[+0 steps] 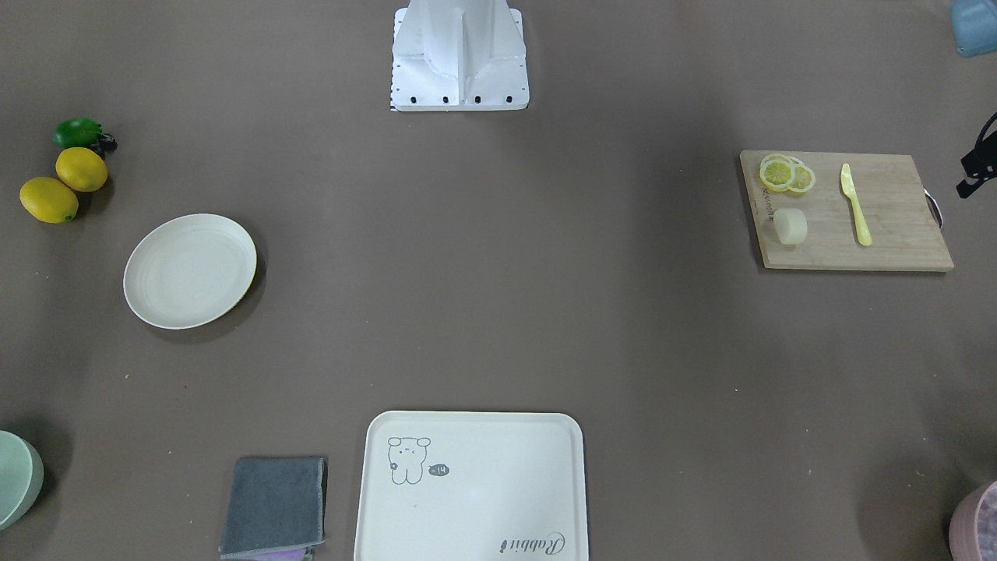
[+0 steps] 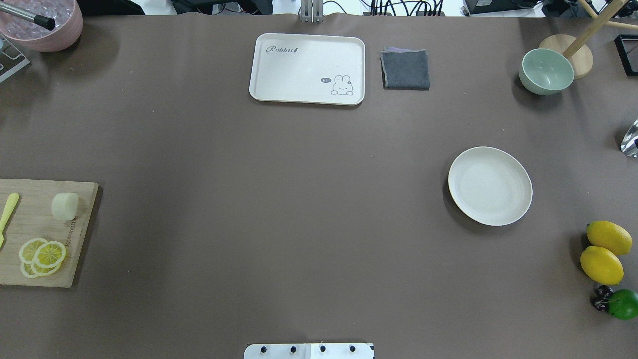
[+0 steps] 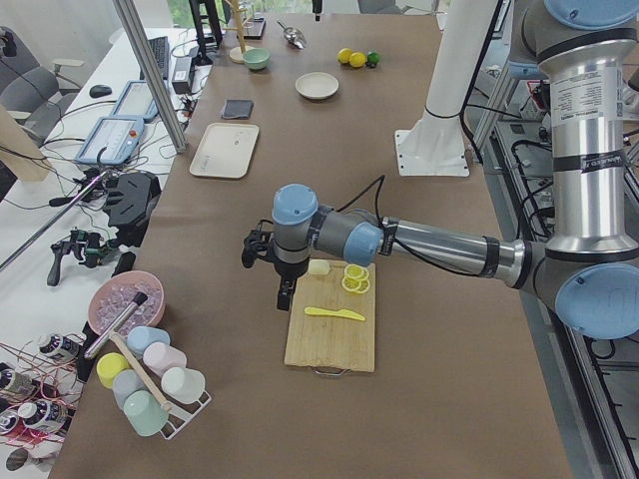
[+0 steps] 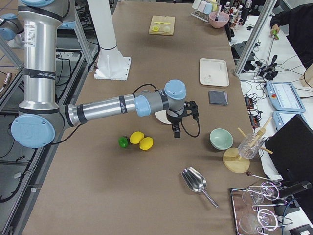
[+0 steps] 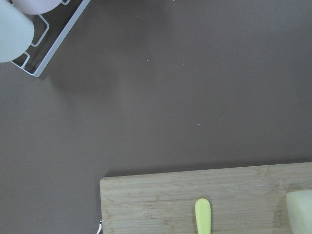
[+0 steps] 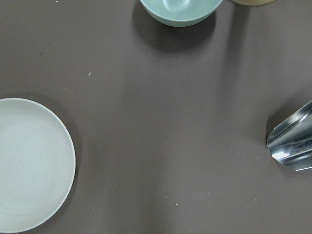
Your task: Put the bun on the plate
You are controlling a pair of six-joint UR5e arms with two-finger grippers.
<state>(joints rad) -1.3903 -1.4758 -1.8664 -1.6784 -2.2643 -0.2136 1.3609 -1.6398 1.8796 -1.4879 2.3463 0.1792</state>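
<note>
At the left end of the brown worktop [image 2: 299, 199], the left gripper [image 3: 284, 299] hangs beside a wooden cutting board [image 2: 37, 219], where the small pale cream cylindrical bun [image 2: 65, 206] lies near yellow lemon slices [image 2: 42, 255]. Far across, the right gripper [image 4: 176, 132] hangs by the round cream-white plate [image 2: 490, 185]; both grippers are wide open.

Robotics lab, not kitchen. Brown-papered table [image 2: 299, 199] serves as work surface. White pedestal [image 1: 459, 54] with bolted base plate stands at table's robot-side edge. Industrial arms [image 3: 439, 244], silver tubes and blue joint caps, reach over table. Aluminium frame posts [image 3: 150, 75] along table's operator side. Beyond that side: white bench with teach pendants [image 4: 282, 96], keyboard [image 3: 160, 55], black cables [image 2: 403, 7], office chair [image 3: 25, 85]. Lemons [image 2: 601, 265] lie near table's end as staged props.
</note>
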